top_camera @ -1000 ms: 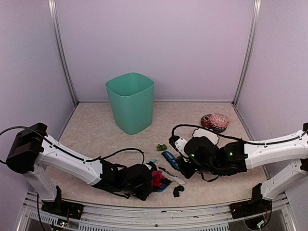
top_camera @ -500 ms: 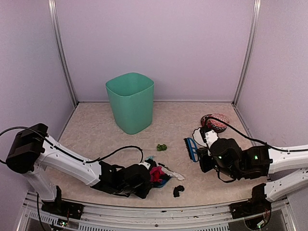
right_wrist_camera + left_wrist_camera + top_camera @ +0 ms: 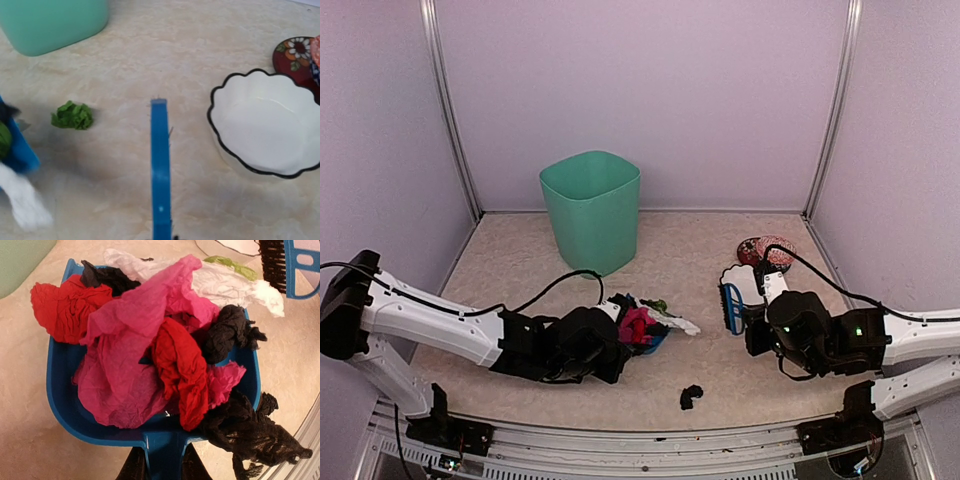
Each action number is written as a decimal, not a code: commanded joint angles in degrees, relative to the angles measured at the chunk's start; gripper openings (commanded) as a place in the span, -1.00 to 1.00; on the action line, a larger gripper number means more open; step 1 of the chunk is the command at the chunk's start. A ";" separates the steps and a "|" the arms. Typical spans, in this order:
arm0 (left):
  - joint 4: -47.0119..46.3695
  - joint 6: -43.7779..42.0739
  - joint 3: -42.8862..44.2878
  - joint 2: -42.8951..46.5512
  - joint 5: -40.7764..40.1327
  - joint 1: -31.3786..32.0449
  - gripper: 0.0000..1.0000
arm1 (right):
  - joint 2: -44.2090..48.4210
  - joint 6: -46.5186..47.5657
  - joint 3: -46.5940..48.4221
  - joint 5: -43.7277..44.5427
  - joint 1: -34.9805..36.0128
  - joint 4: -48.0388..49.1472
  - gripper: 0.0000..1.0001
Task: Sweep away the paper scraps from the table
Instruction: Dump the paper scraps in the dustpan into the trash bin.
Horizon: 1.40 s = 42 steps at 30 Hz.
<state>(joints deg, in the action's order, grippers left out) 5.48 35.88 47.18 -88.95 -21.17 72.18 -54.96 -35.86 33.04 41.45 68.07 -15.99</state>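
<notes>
Top and wrist views of a two-arm sweeping setup. The left gripper (image 3: pixel 162 466) is clamped on the handle of a blue dustpan (image 3: pixel 65 400), one dark finger on each side of the handle. Most paper scraps (image 3: pixel 150 350) are heaped in the pan: pink, red, black and white bits, piled above its walls, with a white piece (image 3: pixel 682 324) trailing over its far edge. Two scraps lie loose on the table (image 3: pixel 520 270): a green one (image 3: pixel 73 115) just beyond the pan, and a black one (image 3: pixel 690 397) near the front rim, well apart from the pan. The right gripper (image 3: pixel 757 322) is closed on a blue brush (image 3: pixel 731 307), whose bristled head stands between the pan and a white scalloped bowl (image 3: pixel 265 130). A red patterned dish (image 3: pixel 770 250) sits just behind the bowl. A green bin (image 3: pixel 590 212) stands upright farther back, left of centre.
</notes>
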 commanded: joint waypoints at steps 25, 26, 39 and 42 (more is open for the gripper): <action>26.69 -11.46 29.20 10.62 7.77 -20.17 -1.00 | 0.23 3.01 -2.06 -2.14 -4.56 8.89 -1.00; 27.42 -11.79 30.59 10.23 8.69 -21.22 -1.00 | 0.09 3.24 -2.02 -2.28 -4.57 9.14 -1.00; 32.78 -11.31 48.22 -0.34 35.41 -36.25 -1.00 | -1.56 2.73 -1.63 -3.37 -4.87 10.75 -1.00; 31.49 -9.80 49.42 -2.23 43.10 -40.26 -1.00 | -1.43 2.51 -1.45 -3.74 -4.88 10.70 -1.00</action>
<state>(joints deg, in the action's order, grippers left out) 37.08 24.51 93.95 -89.25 8.34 36.03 -56.42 -33.04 31.05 38.13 63.88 -6.76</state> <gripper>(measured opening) 0.167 0.046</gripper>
